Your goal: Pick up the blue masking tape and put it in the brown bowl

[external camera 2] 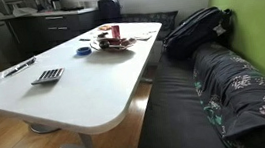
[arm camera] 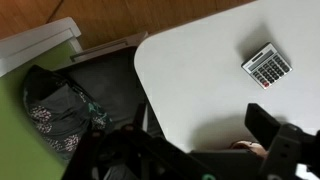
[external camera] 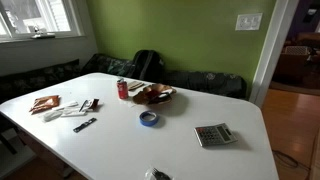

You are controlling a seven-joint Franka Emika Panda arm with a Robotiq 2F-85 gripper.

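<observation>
The blue masking tape (external camera: 148, 118) lies flat on the white table (external camera: 180, 150), in front of the brown bowl (external camera: 155, 95). Both also show in an exterior view, the tape (external camera 2: 83, 50) beside the bowl (external camera 2: 114, 44). The tape is out of the wrist view. My gripper (arm camera: 195, 140) shows only in the wrist view. Its dark fingers are spread apart over the table with nothing between them. A brownish edge (arm camera: 247, 148) shows low between the fingers; I cannot tell what it is. The gripper is apart from the tape.
A red soda can (external camera: 123, 89) stands next to the bowl. A calculator (external camera: 213, 134) lies near the table's rounded corner and shows in the wrist view (arm camera: 267, 67). Packets (external camera: 45, 103) and a remote (external camera: 85, 125) lie at one end. A backpack (external camera 2: 198, 26) sits on the bench.
</observation>
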